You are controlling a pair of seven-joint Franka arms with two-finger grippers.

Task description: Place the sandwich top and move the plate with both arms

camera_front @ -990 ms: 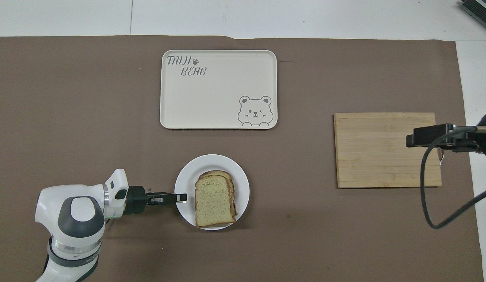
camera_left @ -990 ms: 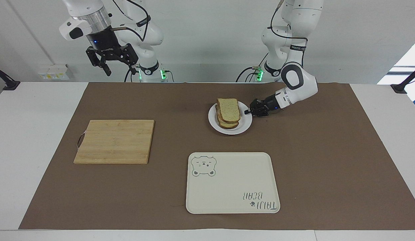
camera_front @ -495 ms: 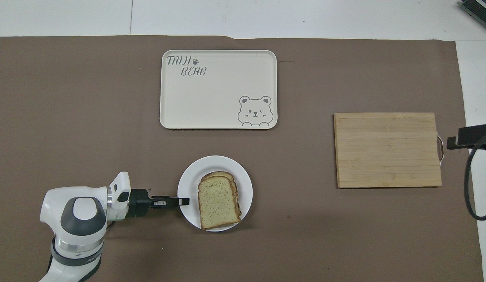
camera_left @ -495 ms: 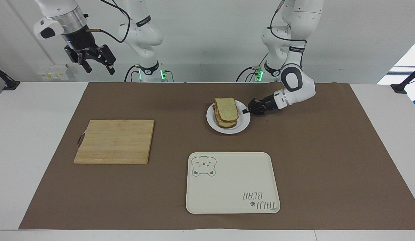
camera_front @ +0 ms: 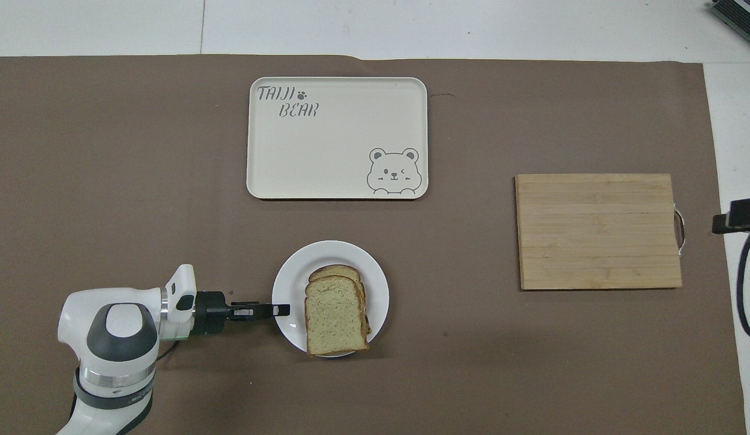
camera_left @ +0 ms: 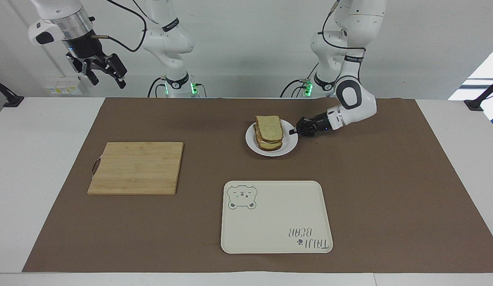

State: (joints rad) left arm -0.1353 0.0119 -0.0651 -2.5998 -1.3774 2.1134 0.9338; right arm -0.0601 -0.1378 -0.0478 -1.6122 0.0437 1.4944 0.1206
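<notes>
The sandwich top (camera_left: 269, 124) (camera_front: 334, 320), a pale speckled slice with a brown crust, lies on top of the bread stack on the small white plate (camera_left: 290, 144) (camera_front: 375, 283). The plate sits mid-table, nearer to the robots than the tray. My left gripper (camera_left: 296, 132) (camera_front: 282, 310) reaches in low and level from the left arm's end and is shut on the plate's rim. My right gripper (camera_left: 107, 80) hangs open and empty high over the right arm's end of the table, beside the cutting board.
A cream tray (camera_left: 276, 230) (camera_front: 337, 169) with a bear drawing lies farther from the robots than the plate. A wooden cutting board (camera_left: 136, 168) (camera_front: 598, 231) lies toward the right arm's end. A brown mat (camera_left: 389, 190) covers the table.
My left gripper has shut on the plate's rim, and the plate with the sandwich shifted slightly. The right arm has swung outward past the cutting board.
</notes>
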